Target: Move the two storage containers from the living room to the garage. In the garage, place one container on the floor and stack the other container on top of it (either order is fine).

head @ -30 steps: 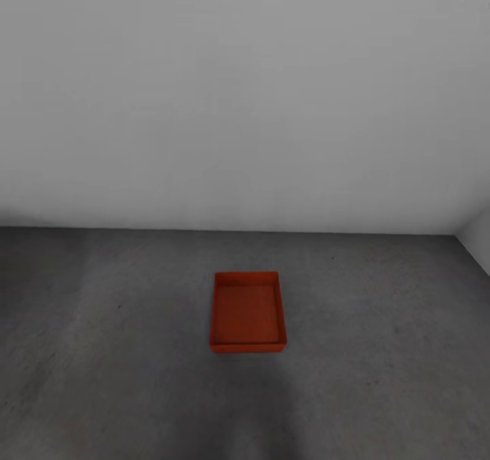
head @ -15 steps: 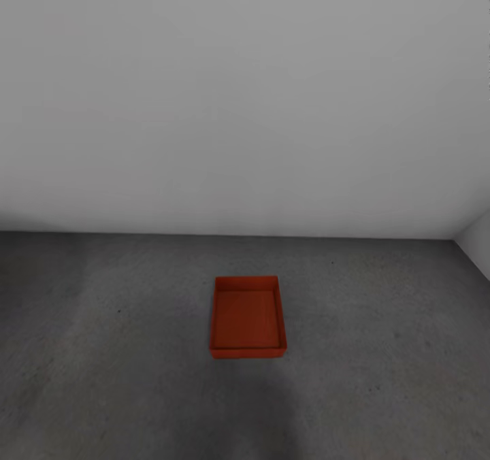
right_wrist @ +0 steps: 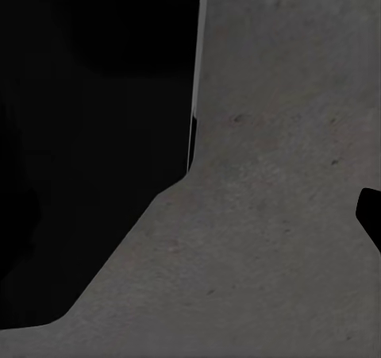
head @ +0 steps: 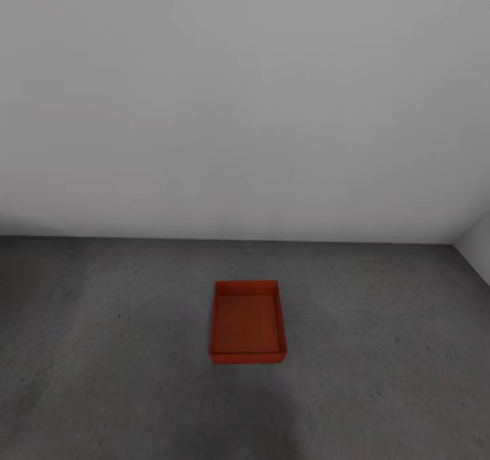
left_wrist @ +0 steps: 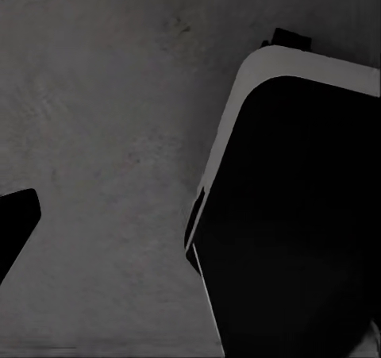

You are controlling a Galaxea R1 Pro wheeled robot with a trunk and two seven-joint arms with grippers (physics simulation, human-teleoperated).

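Note:
One orange-red storage container (head: 246,322) sits open side up and empty on the dark grey concrete floor (head: 102,351) of the garage, a short way out from the white wall, straight ahead in the head view. A dark fingertip (left_wrist: 14,227) of my left gripper shows at the edge of the left wrist view over bare floor. In the right wrist view, a dark fingertip (right_wrist: 371,215) of my right gripper also sits at the frame's edge. Nothing lies between the fingers of either gripper.
A plain white wall (head: 245,106) closes the far side, and a side wall (head: 478,242) meets it at the right. My own dark base (left_wrist: 294,231) (right_wrist: 87,136) stands on the concrete. A soft shadow (head: 262,426) lies in front of the container.
The whole head picture has slid slightly downward, so the camera has moved. The container keeps its place on the floor.

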